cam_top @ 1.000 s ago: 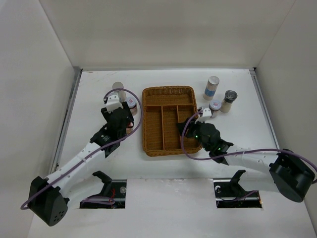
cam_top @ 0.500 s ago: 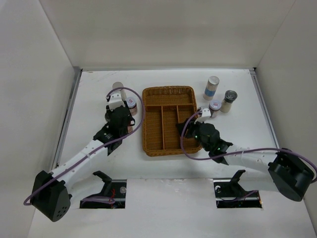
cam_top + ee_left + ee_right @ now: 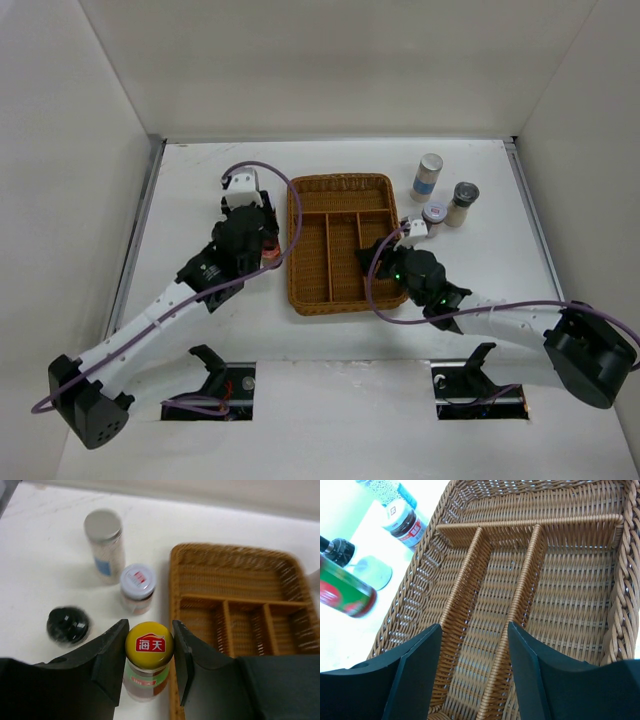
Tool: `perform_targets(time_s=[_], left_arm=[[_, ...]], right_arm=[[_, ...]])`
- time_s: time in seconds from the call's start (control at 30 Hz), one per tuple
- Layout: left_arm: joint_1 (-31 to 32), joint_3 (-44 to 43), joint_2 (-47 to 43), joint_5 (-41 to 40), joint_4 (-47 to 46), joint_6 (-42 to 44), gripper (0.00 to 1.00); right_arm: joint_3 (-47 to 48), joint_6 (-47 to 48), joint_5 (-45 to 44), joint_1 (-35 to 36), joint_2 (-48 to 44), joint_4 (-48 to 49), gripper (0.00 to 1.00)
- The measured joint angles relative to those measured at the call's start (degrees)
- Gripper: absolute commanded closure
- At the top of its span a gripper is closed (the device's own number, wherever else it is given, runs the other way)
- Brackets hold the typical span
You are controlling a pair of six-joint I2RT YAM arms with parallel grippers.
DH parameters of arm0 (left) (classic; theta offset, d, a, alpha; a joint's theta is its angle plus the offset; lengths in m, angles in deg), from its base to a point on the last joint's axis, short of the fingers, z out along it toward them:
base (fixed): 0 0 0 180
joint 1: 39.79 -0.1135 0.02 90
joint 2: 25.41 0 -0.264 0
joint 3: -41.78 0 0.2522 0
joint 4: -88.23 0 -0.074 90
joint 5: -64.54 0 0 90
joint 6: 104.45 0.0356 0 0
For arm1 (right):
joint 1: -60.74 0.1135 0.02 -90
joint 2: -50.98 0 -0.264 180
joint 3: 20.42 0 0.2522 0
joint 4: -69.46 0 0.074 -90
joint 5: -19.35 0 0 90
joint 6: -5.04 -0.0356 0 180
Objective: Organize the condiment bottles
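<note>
Top external view: white tabletop [image 3: 185,190] under both arms, walled on three sides. Directly below the right pincer [image 3: 472,672] and just to the right of the left pincer [image 3: 149,657]: brown wicker divided tray [image 3: 340,181], three long compartments and one crosswise strip at the far end.

State of the right pincer: jaws partway apart, hung low over the tray's long compartments, hold on nothing, only weave visible between the dark fingers [image 3: 415,675].

State of the left pincer: closed on the dark sauce bottle with red label and yellow cap [image 3: 149,644], one finger pressed against each side of the cap. Bottle upright between the jaws, just outside the tray's left wall. Lifted clear of the tabletop. Same bottle visible from the right wrist, past the tray's left wall, to the left of the right pincer.

Ahead of the left pincer, big to small: tall clear cylinder with silver lid [image 3: 103,542], farthest out; black-capped bottle [image 3: 67,625], ahead and left, blurred; short jar with pale lid and red mark [image 3: 137,587], just beyond the held bottle, near the tray wall.

Off to the right of the right pincer, beyond the tray's right wall: second silver-lidded cylinder with blue band [image 3: 429,175], farthest; third cylinder with darker lid [image 3: 462,203]; short purple-topped jar [image 3: 434,213], nearest to that pincer, close beside the third cylinder.
</note>
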Motion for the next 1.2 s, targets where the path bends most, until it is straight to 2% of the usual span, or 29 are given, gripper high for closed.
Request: perform_targets(time_s=[0.2,0.4,0.57,0.97,1.07,1.2], left_arm=[[1.0,-9.9,8.5,0.8,-7.8,2.7,0.9],[-2.1,-20.5,26.3,5.7,-14.1,4.6,0.91],[-5.7,-28.0,38.4,10.1,-15.5,5.0,0.91],[-8.2,-30.2,48.4,12.8,-16.9,5.0,0.85],[-8.2,-29.3,48.8,12.9,-20.0,4.6,0.78],[-8.2,-27.5,48.7,12.7,-23.4,4.0,0.53]], right_arm=[[-0.2,-0.2,0.0,0.0,-0.3,-0.1,0.36],[-0.2,-0.5,0.1,-0.1,-0.4,0.0,0.35],[-0.2,-0.6,0.4,-0.1,-0.4,-0.1,0.34],[-0.2,-0.8,0.9,-0.5,-0.6,-0.1,0.32],[-0.2,-0.8,1.0,-0.5,-0.6,-0.1,0.31],[-0.2,-0.9,1.0,-0.5,-0.6,-0.2,0.27]])
